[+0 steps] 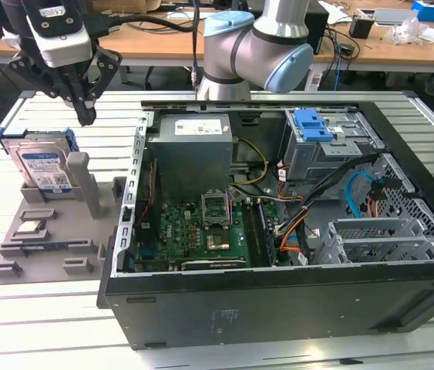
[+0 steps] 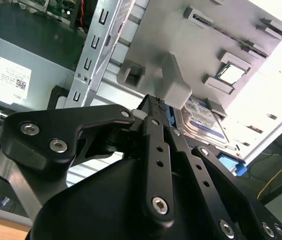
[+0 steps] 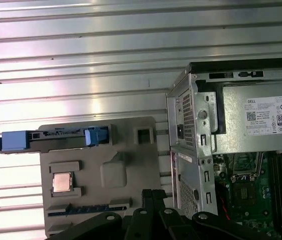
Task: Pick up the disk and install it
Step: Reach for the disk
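Pre-grasp stage, I'd say: gripper (image 1: 86, 116) hangs empty, fingers pressed together, w/ the disk (image 1: 45, 168) standing on edge in the grey holder (image 1: 47, 248) at ~7 o'clock of it, outside the PC case (image 1: 278, 308); a grab needs fingers spread & centred over its top edge.

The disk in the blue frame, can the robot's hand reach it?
Probably yes: the hand hangs above the disk, which stands upright in its grey holder, and nothing lies between them.
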Robot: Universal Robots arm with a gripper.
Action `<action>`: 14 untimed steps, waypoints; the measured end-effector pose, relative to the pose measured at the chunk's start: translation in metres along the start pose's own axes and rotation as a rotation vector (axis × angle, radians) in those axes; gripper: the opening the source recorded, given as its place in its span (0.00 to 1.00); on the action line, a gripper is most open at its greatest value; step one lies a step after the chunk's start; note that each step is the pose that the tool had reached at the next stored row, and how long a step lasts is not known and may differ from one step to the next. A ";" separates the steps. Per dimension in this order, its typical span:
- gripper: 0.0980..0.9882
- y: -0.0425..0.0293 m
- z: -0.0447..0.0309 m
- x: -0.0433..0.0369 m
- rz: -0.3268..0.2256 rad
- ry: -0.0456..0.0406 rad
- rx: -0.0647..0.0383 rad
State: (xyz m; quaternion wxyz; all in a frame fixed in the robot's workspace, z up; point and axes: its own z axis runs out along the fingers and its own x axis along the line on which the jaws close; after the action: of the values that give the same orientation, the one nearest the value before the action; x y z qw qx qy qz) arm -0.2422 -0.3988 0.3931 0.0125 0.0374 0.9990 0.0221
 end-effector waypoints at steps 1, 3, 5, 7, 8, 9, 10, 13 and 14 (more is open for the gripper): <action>0.01 -0.0001 0.0000 0.0007 0.000 0.0000 0.000; 0.01 -0.0001 0.0000 0.0012 0.000 0.0000 0.000; 0.01 -0.0002 0.0000 0.0019 0.000 -0.0001 0.000; 0.01 -0.0002 -0.0001 0.0032 0.000 0.0000 0.000; 0.01 -0.0003 -0.0001 0.0037 0.000 0.0000 0.000; 0.01 -0.0003 -0.0001 0.0043 0.000 0.0000 0.000; 0.01 -0.0005 -0.0002 0.0059 0.000 0.0000 0.000; 0.01 -0.0007 -0.0002 0.0096 0.000 0.0000 0.000; 0.01 -0.0008 -0.0003 0.0110 0.000 0.0000 0.000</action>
State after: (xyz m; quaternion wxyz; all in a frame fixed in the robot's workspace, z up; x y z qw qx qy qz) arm -0.2532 -0.3988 0.3931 0.0125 0.0374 0.9990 0.0221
